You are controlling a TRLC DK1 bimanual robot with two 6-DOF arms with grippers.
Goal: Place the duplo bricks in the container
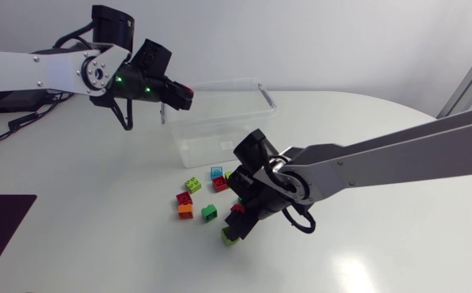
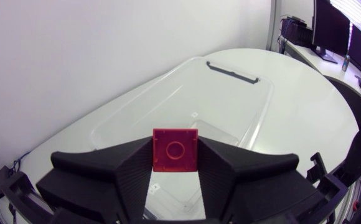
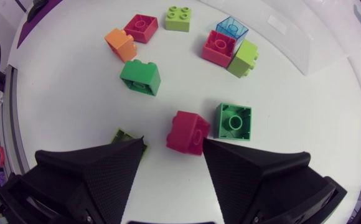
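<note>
Bricks [image 3: 140,78] likely light, rigid, smooth; grip flat opposite sides. Left fingers [image 2: 118,168] pinching red brick [image 2: 175,149] above container [image 1: 211,130]. Right fingers [image 3: 93,168] spread around second red brick [image 3: 188,132] on surface [image 1: 98,212], near container.

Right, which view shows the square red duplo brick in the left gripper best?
The left wrist view: the square red duplo brick sits face-on, clamped between the left gripper's fingers, the clear plastic container ahead of it. The head view shows it only as a red sliver at that gripper's tip; the right wrist view misses it.
</note>
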